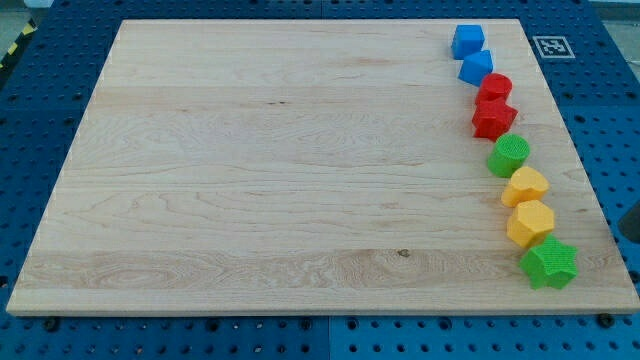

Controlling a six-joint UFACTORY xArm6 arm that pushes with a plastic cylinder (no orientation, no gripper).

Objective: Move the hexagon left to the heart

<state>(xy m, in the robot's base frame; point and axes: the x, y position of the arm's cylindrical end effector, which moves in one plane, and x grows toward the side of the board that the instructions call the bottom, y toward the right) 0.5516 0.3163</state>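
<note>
A yellow hexagon block (530,222) lies near the board's right edge. A yellow heart-like block (525,186) touches it just above. My tip (624,237) shows only as a dark rod end at the view's right edge, off the board. It is to the right of the hexagon and apart from all blocks.
The blocks form one column down the wooden board's (300,170) right side: a blue cube (468,40), a second blue block (476,67), a round red block (494,88), an angular red block (493,118), a green round block (509,155), the two yellow blocks, and a green star (549,263) at the bottom.
</note>
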